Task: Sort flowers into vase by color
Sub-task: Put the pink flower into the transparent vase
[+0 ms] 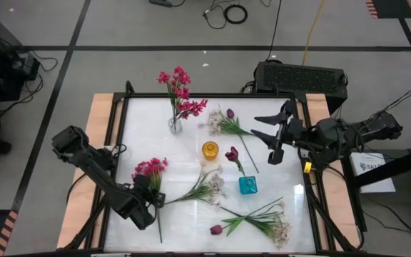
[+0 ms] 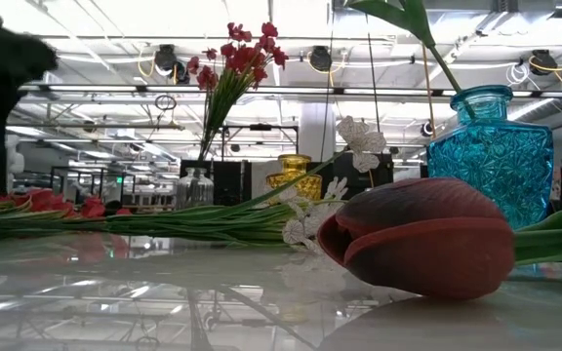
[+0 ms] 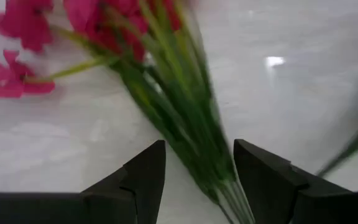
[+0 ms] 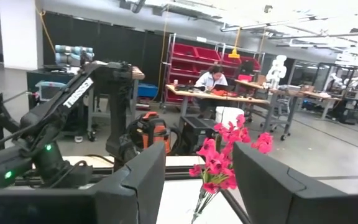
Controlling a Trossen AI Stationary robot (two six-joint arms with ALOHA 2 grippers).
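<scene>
A magenta-pink sprig (image 1: 150,170) lies flat on the white table at the near left, with its stem running toward the near edge. My left gripper (image 1: 150,202) is open and low over that stem. In the left wrist view the green stems (image 3: 185,124) pass between its two fingers (image 3: 199,149); I see no touch. My right gripper (image 1: 255,126) is open and empty, raised over the table's far right. Pink blossoms (image 1: 179,91) stand in a clear vase (image 1: 175,126). A maroon tulip (image 1: 232,153) stands in a blue vase (image 1: 247,185).
An empty yellow vase (image 1: 210,150) stands mid-table. White sprigs lie loose at the centre (image 1: 205,187) and near right (image 1: 266,223), and one with a tulip lies at the far side (image 1: 223,121). A maroon tulip bud (image 1: 216,229) lies near the front edge and fills the low view (image 2: 418,239).
</scene>
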